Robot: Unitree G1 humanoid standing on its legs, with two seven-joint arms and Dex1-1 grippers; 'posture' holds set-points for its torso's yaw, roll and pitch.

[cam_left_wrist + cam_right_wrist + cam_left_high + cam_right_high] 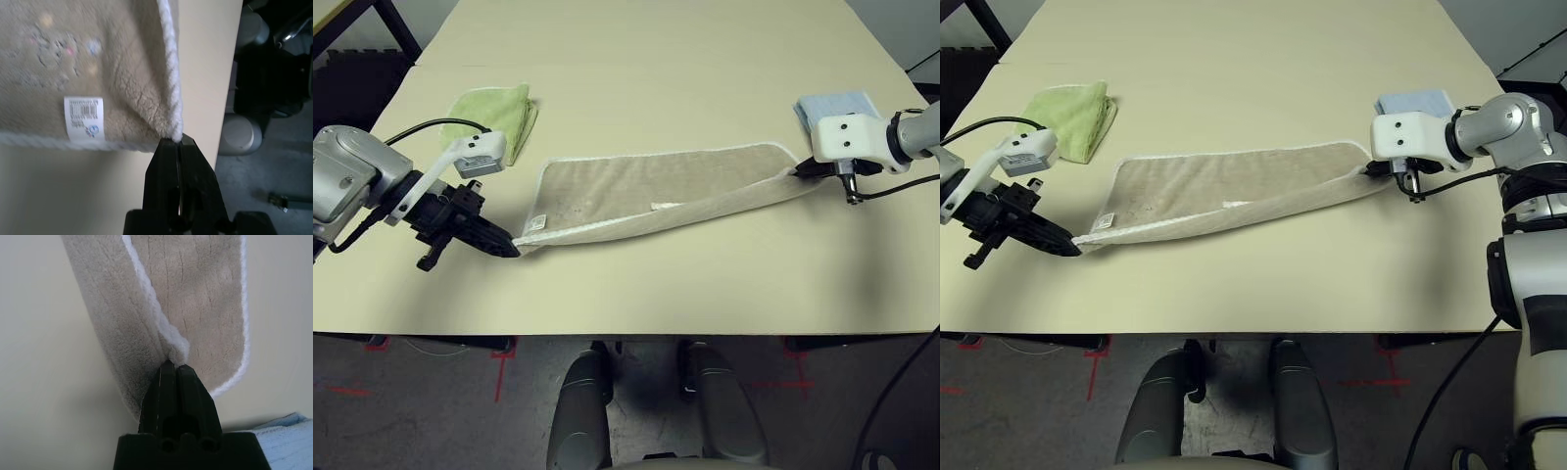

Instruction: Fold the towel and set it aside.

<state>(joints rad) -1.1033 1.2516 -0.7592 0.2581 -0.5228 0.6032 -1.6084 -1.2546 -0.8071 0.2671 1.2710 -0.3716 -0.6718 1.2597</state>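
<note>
We have the towel (646, 196) stretched across the middle of the table (636, 59), pinched at both ends. Our left gripper (180, 144) is clamped shut on the white piped edge at the near left corner, close to the small white label (84, 119). Our right gripper (172, 366) is clamped shut on a bunched bit of the white edging at the right end.

The near long edge is lifted and looks carried partway over the far half, which lies flat on the table. So we judge the first lengthwise fold is underway, not finished: the lifted edge is not yet lined up with the far edge.

Left to do: lay that fold down, likely fold again to shorten it, then set it aside.

Green cloth (499, 116) lies near the left end, blue cloth (837, 106) just behind the right gripper; both folded.
</note>
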